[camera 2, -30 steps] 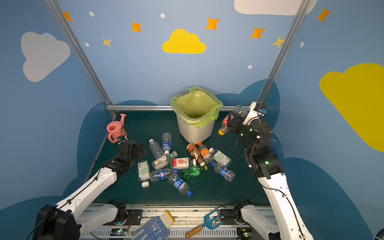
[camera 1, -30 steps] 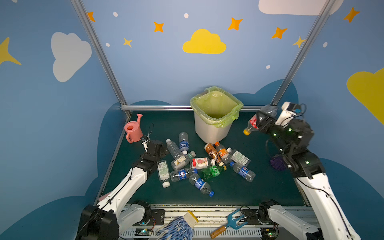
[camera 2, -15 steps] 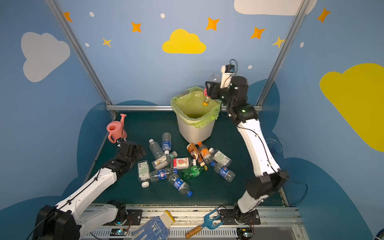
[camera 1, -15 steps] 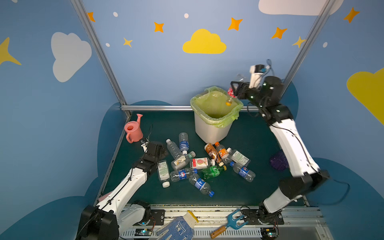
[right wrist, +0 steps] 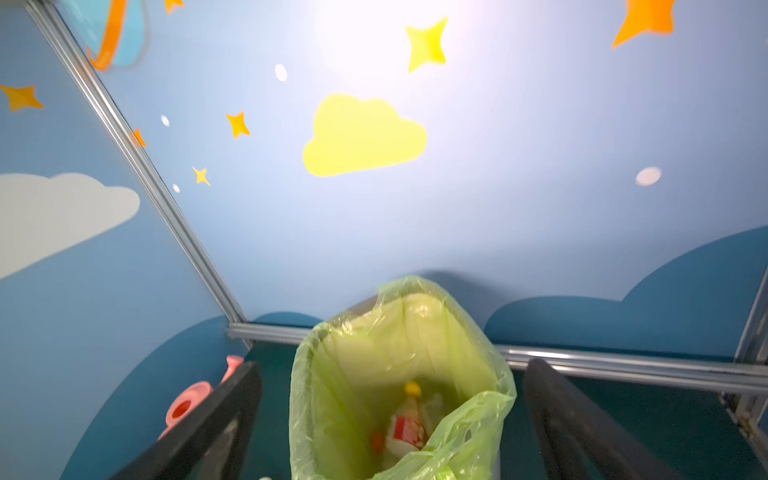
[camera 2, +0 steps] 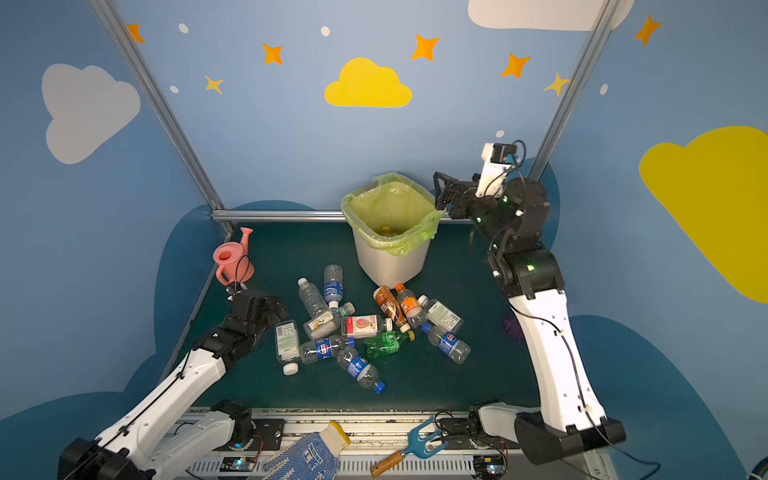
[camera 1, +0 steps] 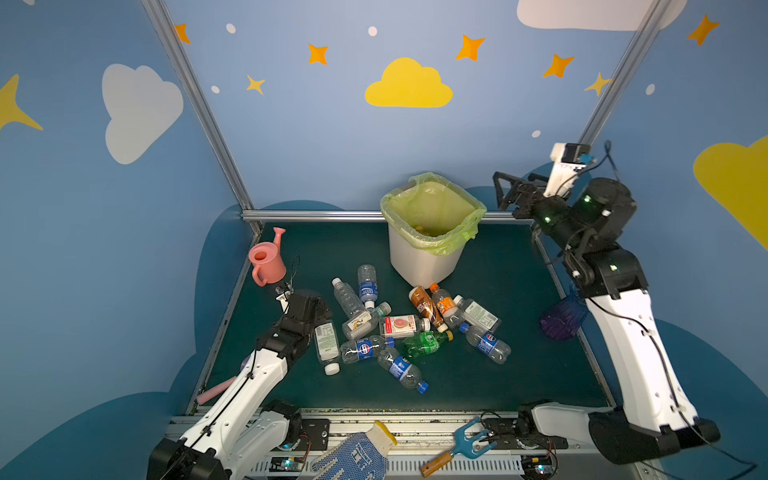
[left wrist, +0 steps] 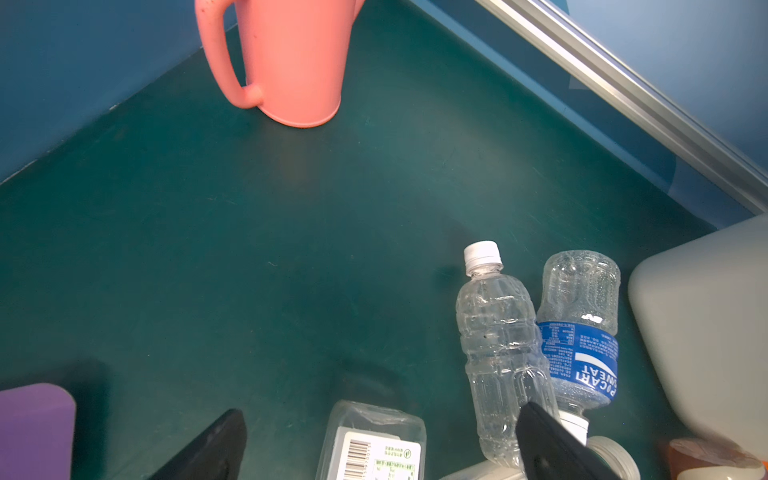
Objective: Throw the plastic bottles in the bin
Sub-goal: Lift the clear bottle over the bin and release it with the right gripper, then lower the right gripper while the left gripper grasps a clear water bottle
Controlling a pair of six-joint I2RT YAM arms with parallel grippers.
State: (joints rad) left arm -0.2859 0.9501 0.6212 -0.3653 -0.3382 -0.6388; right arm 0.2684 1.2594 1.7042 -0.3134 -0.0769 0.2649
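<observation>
Left wrist view first: the left gripper (left wrist: 380, 415) hangs low over the green mat (left wrist: 291, 249), jaws spread wide with nothing in them. The base of a white-labelled bottle (left wrist: 374, 444) sits right between the two fingers (left wrist: 216, 444). That bottle lies flat, its long axis running along the line of the gripper's reach, so I'd say the jaws would close across its narrow width.

In a top view it lies just beside that gripper, at the left edge of the plastic bottles (camera 1: 401, 326). These are scattered on their sides in the middle of the mat, in front of the bin (camera 1: 419, 262). A bottle with a red label (right wrist: 405, 430) is already down inside the bin.

Further right, the right gripper (camera 1: 500, 192) is up beside the bin's rim, wide open and empty, well apart from the pile. The left arm looks much the nearer for the next pick.
</observation>
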